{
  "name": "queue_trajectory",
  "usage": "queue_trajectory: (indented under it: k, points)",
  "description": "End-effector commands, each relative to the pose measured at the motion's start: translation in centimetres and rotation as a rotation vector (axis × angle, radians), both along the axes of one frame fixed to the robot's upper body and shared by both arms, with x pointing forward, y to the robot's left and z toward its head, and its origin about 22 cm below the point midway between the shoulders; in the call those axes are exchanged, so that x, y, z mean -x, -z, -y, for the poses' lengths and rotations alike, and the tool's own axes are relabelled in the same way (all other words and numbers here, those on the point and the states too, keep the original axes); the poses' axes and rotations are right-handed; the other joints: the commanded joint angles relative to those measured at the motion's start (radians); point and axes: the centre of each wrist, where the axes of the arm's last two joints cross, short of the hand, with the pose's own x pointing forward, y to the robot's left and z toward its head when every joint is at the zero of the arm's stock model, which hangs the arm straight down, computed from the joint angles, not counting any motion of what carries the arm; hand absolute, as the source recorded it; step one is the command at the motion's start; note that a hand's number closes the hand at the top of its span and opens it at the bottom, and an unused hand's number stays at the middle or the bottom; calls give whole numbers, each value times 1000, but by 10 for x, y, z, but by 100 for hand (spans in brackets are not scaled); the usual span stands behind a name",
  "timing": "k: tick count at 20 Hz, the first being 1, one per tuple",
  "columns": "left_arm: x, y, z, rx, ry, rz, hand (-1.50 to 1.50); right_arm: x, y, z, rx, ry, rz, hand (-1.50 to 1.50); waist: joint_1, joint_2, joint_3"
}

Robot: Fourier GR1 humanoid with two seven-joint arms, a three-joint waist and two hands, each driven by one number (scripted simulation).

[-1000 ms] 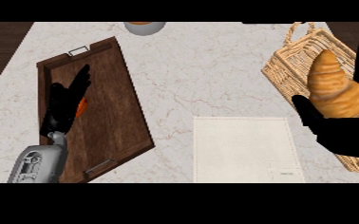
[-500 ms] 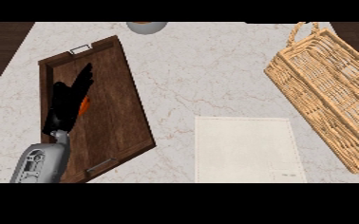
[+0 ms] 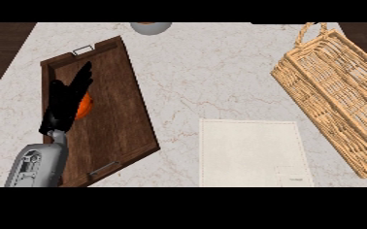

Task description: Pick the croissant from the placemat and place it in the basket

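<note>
- Resting over the wooden tray (image 3: 118, 85), left hand (image 3: 66, 106): fingers straight, holding nothing; judged idle, parked away from the work.
- Beneath it, orange object (image 3: 87, 106), partly hidden.
- No right hand in view.
- Task item, croissant: not visible; none on placemat (image 3: 247, 150); basket (image 3: 329, 92) weave may conceal it.
- Surface: pale marble counter (image 3: 208, 73); grey bowl (image 3: 150, 27) at far edge.

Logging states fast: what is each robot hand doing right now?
Left robot hand: open, fingers straight, over an orange object on the wooden tray.
Right robot hand: not in view.
</note>
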Motion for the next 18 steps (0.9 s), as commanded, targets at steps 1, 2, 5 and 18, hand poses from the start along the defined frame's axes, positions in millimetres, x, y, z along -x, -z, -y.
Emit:
queue_trajectory:
  k: [1, 2, 5, 18]
  points:
    - [4, 11, 4, 9, -4, -6, 0, -10, 39, 34, 16, -3, -42, 150, 2, 2, 0]
    - [3, -5, 4, -17, -10, 1, 0, -2, 22, 36, 27, -22, -42, 150, -2, -1, 0]
    - [-5, 4, 14, 6, 11, -10, 0, -36, 62, 28, 31, -14, -68, 150, 7, 2, 0]
    - [3, 15, -5, 24, -1, -16, 0, -51, 133, 53, -326, 3, -68, -150, 3, 2, 0]
